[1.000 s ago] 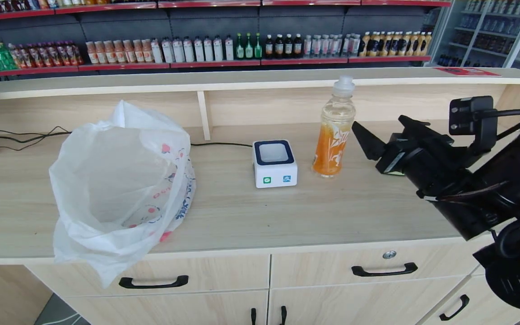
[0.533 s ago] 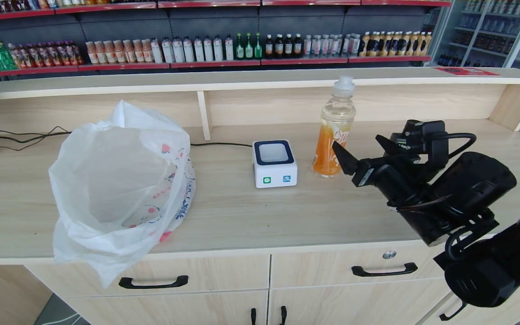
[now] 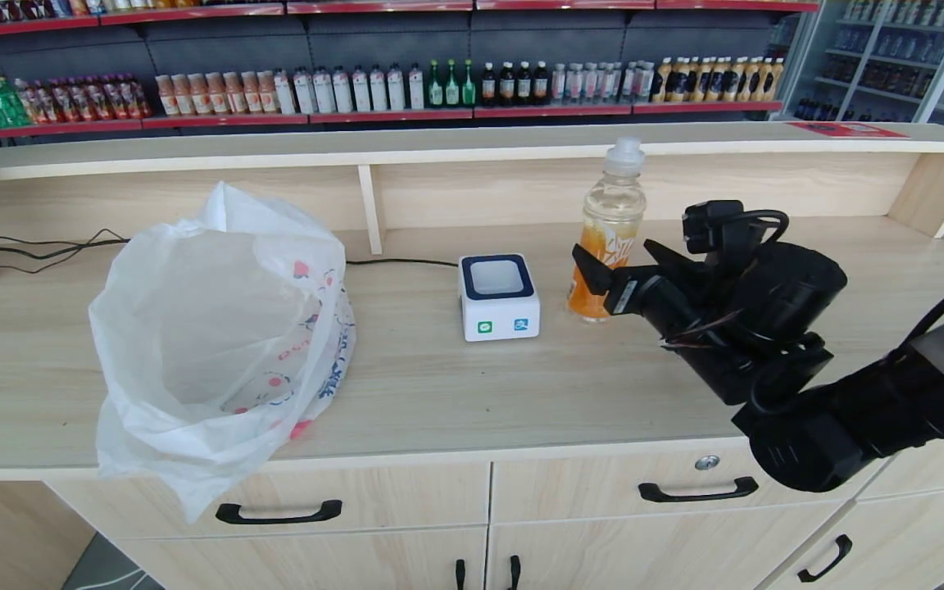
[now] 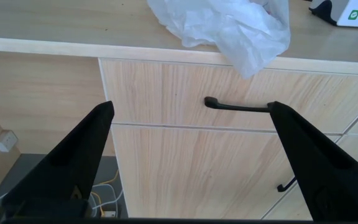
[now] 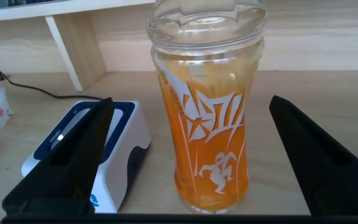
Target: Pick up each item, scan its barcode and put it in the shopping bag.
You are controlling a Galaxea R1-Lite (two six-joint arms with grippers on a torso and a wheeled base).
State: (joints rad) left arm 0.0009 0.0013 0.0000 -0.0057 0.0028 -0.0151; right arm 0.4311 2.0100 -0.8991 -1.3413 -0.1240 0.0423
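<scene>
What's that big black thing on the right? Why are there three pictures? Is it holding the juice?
That is a robot's arm. Each of its two arms ends in a pincer, like a two-fingered hand. The big picture comes from a camera on the robot's head, looking down at a shop counter. The other two come from cameras on its wrists, looking along each pincer. On the counter are a white shopping bag, a small scanner and an orange drink bottle. The right pincer is open with the bottle between its fingers, not squeezing it yet. The left pincer is open too, low by the drawers, holding nothing.
</scene>
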